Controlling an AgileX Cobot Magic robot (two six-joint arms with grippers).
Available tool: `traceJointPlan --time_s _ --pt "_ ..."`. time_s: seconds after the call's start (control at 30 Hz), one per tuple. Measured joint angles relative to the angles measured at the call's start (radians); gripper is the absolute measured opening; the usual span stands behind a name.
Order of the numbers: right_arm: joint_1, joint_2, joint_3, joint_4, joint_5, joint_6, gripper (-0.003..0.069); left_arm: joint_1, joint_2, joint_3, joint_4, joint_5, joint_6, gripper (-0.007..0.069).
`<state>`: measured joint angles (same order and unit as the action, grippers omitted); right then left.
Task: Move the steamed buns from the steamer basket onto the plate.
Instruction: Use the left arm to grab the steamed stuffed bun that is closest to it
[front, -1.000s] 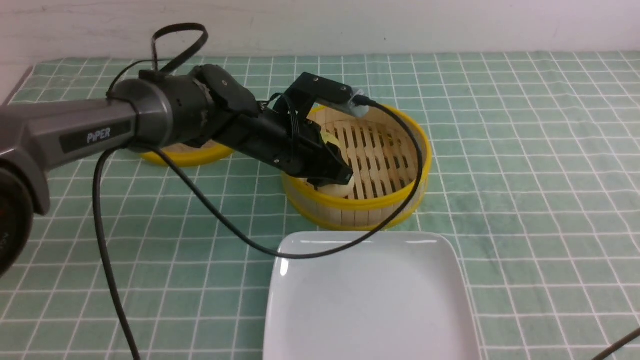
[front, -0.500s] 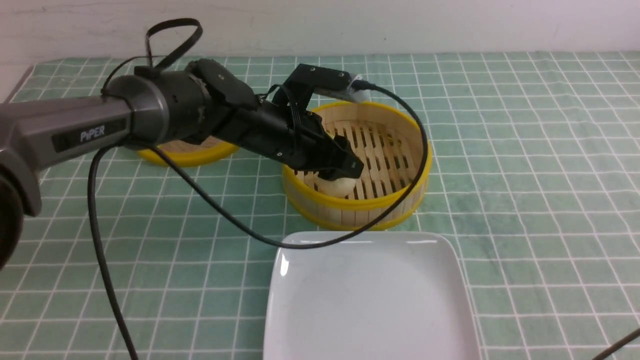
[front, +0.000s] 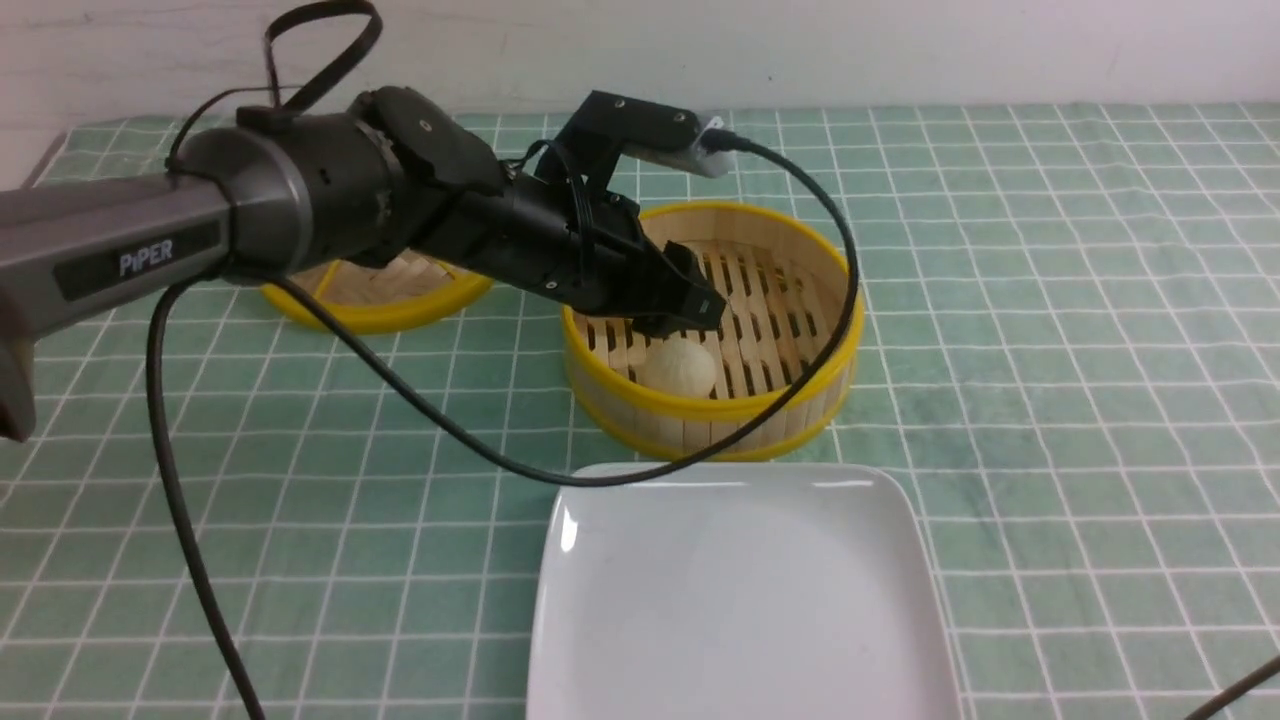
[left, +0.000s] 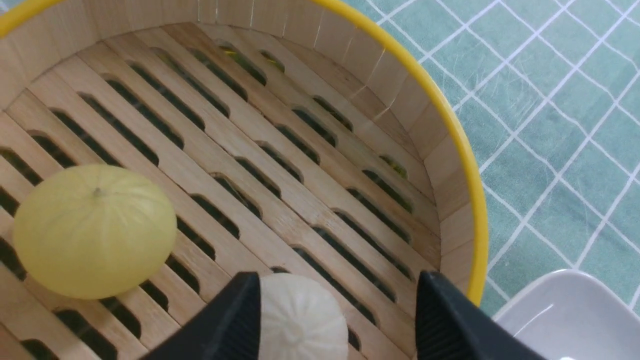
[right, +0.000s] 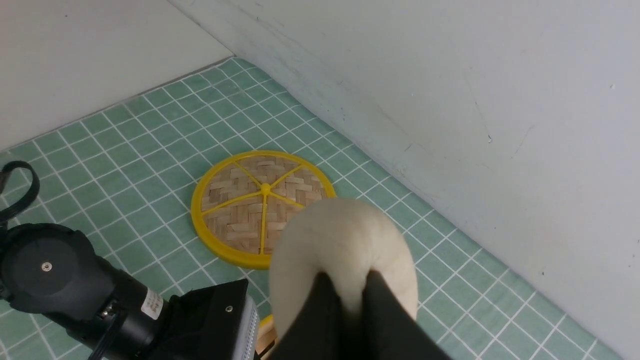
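2 buns sat pleats-up in the basket (front: 700, 412), round with no long axis: the white bun (front: 678, 365) by the near wall, the yellow bun (left: 95, 230) beside it. The left arm (front: 300, 200) slanted down from the left. The left gripper (front: 690, 305) hung just above the white bun, jaws wide. The right gripper (right: 350, 295) pinched a wooden spoon (right: 345, 245) in the air.
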<state>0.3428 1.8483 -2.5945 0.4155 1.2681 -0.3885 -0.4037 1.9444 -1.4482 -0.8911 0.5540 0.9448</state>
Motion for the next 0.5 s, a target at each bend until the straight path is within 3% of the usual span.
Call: traceJointPlan --time_s 0.5 --pt "0.0 0.0 0.0 0.023 0.0 -0.008 0.0033 0.0 0.085 0.0 0.023 -0.008 -0.043 0.0418"
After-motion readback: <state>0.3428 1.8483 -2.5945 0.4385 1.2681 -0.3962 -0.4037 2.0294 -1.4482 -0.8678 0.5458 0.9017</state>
